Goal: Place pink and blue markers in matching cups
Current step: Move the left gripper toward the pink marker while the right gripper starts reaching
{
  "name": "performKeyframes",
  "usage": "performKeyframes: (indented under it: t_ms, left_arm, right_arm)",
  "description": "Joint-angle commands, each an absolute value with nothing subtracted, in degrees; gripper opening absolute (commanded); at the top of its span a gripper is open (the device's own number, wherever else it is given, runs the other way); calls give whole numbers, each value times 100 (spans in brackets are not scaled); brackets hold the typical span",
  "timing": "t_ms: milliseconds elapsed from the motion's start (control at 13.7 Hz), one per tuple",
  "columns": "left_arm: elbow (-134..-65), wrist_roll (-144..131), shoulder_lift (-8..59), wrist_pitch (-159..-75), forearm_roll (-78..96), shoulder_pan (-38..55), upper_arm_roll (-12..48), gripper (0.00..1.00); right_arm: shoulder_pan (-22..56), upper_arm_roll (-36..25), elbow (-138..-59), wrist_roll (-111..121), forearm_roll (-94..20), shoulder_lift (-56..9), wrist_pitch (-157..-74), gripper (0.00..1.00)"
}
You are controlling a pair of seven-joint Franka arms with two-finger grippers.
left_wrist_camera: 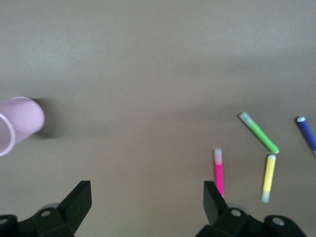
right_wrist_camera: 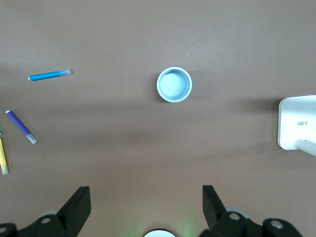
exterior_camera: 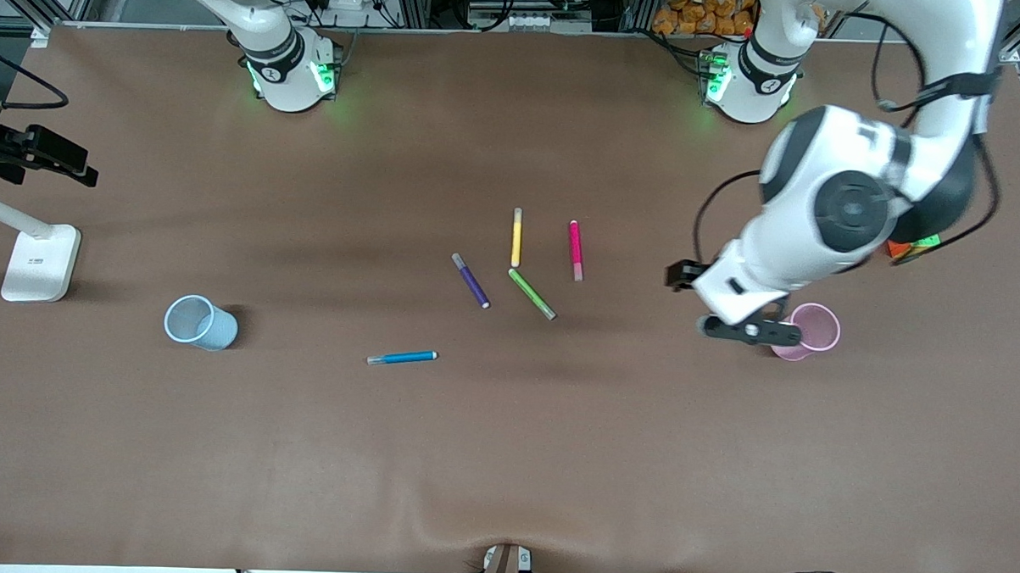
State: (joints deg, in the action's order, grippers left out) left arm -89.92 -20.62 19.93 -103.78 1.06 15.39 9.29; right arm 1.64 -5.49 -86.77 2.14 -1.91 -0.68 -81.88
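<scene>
Pink marker and blue marker: both on table, frame centre, uncupped. Pink cup and blue cup: empty. Left hand, right hand: wide open, holding nothing.

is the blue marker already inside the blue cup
No, the blue marker lies flat on the table, apart from the blue cup, which stands toward the right arm's end.
</scene>
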Motion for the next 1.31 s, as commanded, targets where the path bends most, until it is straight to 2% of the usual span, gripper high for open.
performKeyframes:
  t_ms: [0,365,584,876,1095,1241]
  left_arm:
    - [-8859,-2259,2170,-10537,412,1608,905,100]
    - [-8903,-2829,2768,-11284,466,2152,896,100]
    - [-8938,-3206,3066,-11381,483,2459,896,100]
    - [-9394,-3762,3234,-11890,431,2786,870,100]
    - [-9974,-3788,3243,-12628,439,2804,879,100]
    - [-10116,-3937,3304,-12779,431,2804,870,100]
  right_arm:
    - [193,-536,-8683,220,-176,-97,-8183,100]
    - [684,-536,-8999,202,-211,-272,-8629,100]
    - [817,-536,-9290,525,-211,-377,-9166,100]
    - [791,-536,-9220,3043,-211,-843,-9649,100]
    - [879,-536,-9167,4093,-220,-1159,-10053,100]
    - [1010,-527,-9167,4944,-307,-1344,-10448,100]
